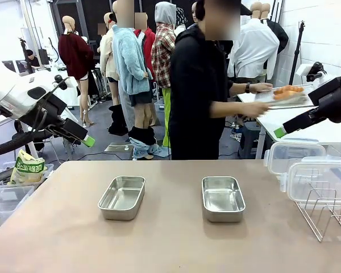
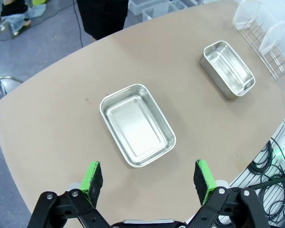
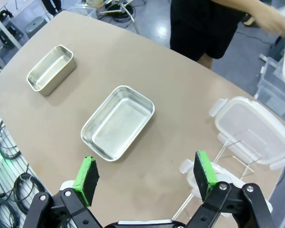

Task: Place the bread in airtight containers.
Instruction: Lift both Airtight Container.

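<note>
The left gripper hangs high to the left of the left steel pan and the right gripper high to the right of the right steel pan, both with jaws spread wide and holding nothing. The croissants lie on a tray held by the person at two o'clock, beyond the table. Clear lids stand in a wire rack at three o'clock.

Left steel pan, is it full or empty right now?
Empty. The left steel pan shows only its bare, shiny floor.
</note>
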`<state>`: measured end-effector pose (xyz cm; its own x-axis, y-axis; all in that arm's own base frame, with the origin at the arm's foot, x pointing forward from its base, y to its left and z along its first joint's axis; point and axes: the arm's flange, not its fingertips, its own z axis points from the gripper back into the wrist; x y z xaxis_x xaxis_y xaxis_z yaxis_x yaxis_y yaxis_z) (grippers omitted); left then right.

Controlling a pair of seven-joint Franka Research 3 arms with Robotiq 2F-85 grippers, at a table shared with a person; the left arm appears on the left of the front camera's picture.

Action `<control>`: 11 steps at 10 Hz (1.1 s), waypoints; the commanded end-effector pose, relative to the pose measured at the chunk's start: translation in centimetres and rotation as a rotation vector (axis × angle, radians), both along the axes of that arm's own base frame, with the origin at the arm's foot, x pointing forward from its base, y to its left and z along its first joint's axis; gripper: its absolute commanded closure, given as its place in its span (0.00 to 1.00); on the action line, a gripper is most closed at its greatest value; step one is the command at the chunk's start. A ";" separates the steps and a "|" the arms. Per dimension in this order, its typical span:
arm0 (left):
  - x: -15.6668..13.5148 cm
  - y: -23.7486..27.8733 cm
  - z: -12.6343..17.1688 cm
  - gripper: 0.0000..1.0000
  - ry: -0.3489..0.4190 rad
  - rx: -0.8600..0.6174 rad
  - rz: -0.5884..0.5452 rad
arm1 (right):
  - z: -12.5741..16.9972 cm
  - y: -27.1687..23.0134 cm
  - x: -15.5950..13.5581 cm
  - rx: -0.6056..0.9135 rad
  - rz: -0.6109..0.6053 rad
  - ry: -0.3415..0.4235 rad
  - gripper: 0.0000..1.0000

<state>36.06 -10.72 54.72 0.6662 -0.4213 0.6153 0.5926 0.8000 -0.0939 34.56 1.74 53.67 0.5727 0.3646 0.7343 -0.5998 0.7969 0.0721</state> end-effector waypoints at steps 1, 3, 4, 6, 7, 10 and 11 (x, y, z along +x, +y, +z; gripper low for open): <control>0.1 0.1 -0.1 0.00 0.003 -0.001 0.001 | -0.1 0.1 0.0 0.015 0.013 0.002 0.00; 0.1 0.1 -0.1 0.00 0.003 -0.001 0.001 | -0.1 0.1 0.0 0.015 0.013 0.002 0.00; 0.1 0.1 -0.1 0.00 0.003 -0.001 0.001 | -0.1 0.1 0.0 0.015 0.013 0.002 0.00; 0.1 0.1 -0.1 0.00 0.003 -0.001 0.001 | -0.1 0.1 0.0 0.015 0.013 0.002 0.00; 0.1 0.1 -0.1 0.00 0.003 -0.001 0.001 | -0.1 0.1 0.0 0.015 0.013 0.002 0.00; 0.1 0.1 -0.1 0.00 0.003 -0.001 0.001 | -0.1 0.1 0.0 0.015 0.013 0.002 0.00; 0.1 0.1 -0.1 0.00 0.003 -0.001 0.001 | -0.1 0.1 0.0 0.015 0.013 0.002 0.00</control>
<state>36.06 -10.71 54.72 0.6664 -0.4211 0.6153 0.5922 0.8004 -0.0936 34.56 1.74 53.67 0.5727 0.3646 0.7343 -0.5998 0.7969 0.0721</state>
